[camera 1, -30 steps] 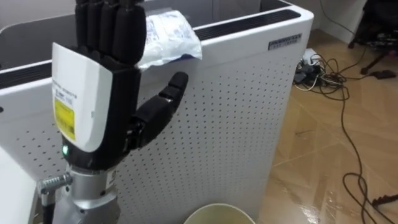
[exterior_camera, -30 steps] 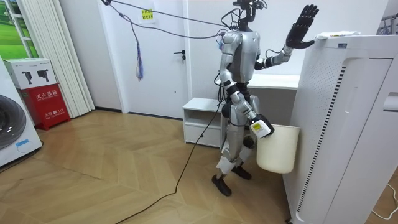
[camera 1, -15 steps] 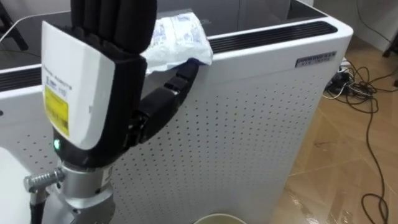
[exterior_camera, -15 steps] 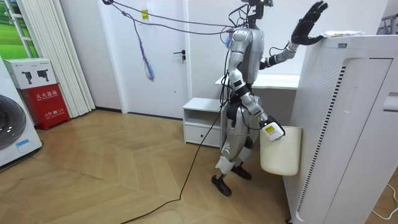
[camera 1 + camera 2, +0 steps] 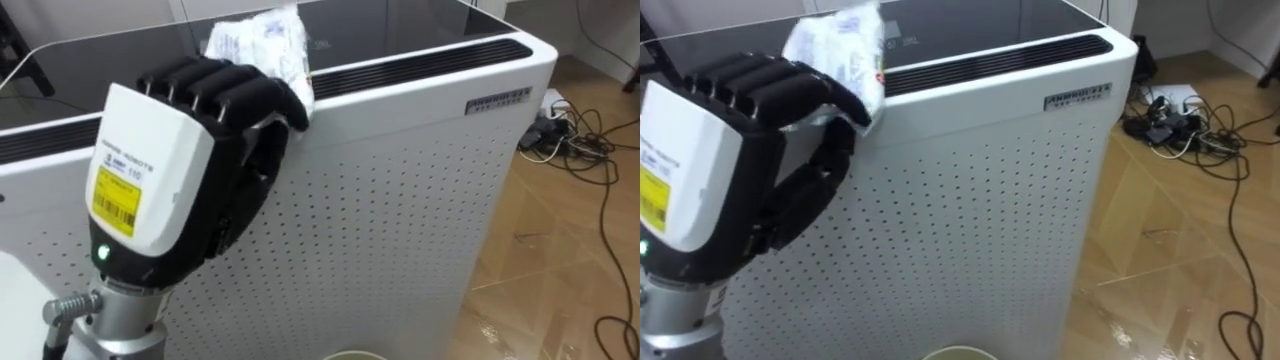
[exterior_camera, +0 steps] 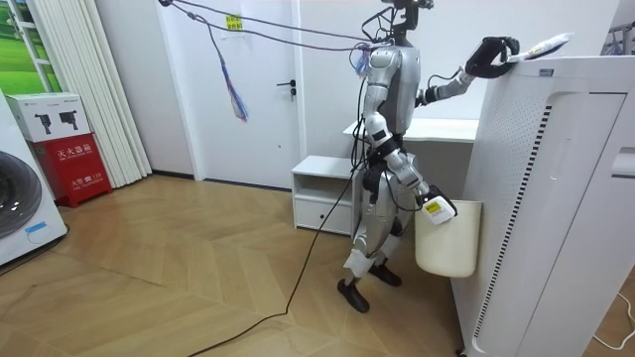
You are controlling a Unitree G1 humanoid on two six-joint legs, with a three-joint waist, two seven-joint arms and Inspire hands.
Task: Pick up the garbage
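A crumpled white plastic wrapper (image 5: 262, 40) lies at the front edge on top of a tall white perforated appliance (image 5: 400, 200). My left hand (image 5: 170, 190) is raised against that edge, its fingers curled over the wrapper's near side and closing on it. In the room view the wrapper (image 6: 544, 45) tilts up beside the left hand (image 6: 491, 55). My right hand (image 6: 435, 207) hangs low at hip height against a cream bin (image 6: 446, 243); its fingers are too small to read. The bin's rim (image 5: 350, 354) peeks in at the bottom of the eye views.
I stand close against the appliance's side. Tangled cables and a power strip (image 5: 560, 120) lie on the wooden floor at the right. Behind me are a low white cabinet (image 6: 322, 188), a washing machine (image 6: 25, 208) and a red box (image 6: 74, 164).
My left hand's fingers went from straight and upright to curled down over the wrapper. The wrapper's far end has lifted off the appliance top.
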